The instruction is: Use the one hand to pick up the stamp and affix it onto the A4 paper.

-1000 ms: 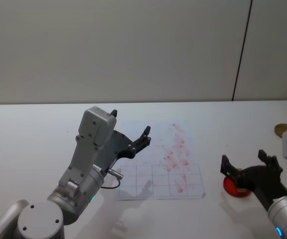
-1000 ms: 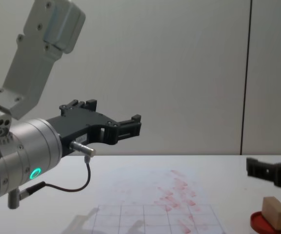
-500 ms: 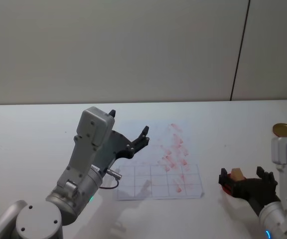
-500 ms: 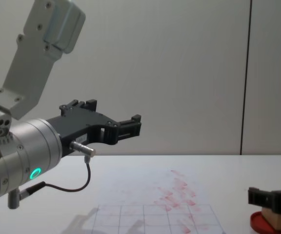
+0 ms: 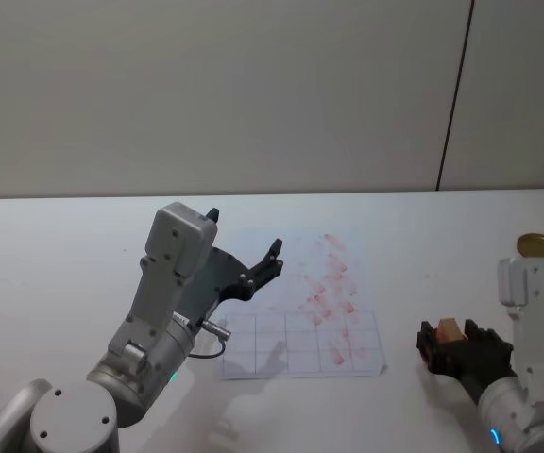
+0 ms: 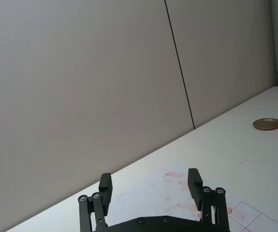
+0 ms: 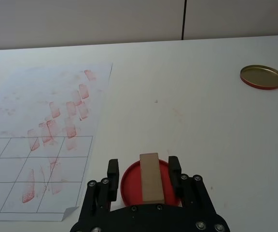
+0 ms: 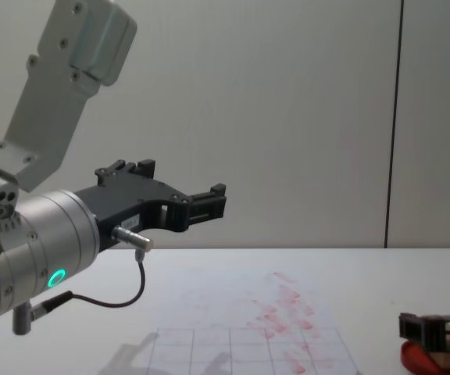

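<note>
Your black two-fingered right claw (image 7: 143, 171) straddled the small tan wooden stamp block (image 7: 151, 178) — fingers open, a gap either side, nothing gripped. The stamp sat on the round red ink pad (image 7: 128, 182), just right of the white gridded A4 paper (image 7: 42, 121). You needed a square close, then a straight lift. Between pad and paper the white table (image 7: 187, 111) lay bare; the left claw (image 6: 150, 186) hung open, raised near the paper's left edge.

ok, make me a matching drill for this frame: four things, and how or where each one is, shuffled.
Things:
1 stamp
2 round lid
3 left hand
4 paper

States:
A raised in the air, open
B lying flat, red marks on it
C on the red ink pad, straddled by the open right hand
D gold, lying alone far right

Pairs: 1-C, 2-D, 3-A, 4-B
</note>
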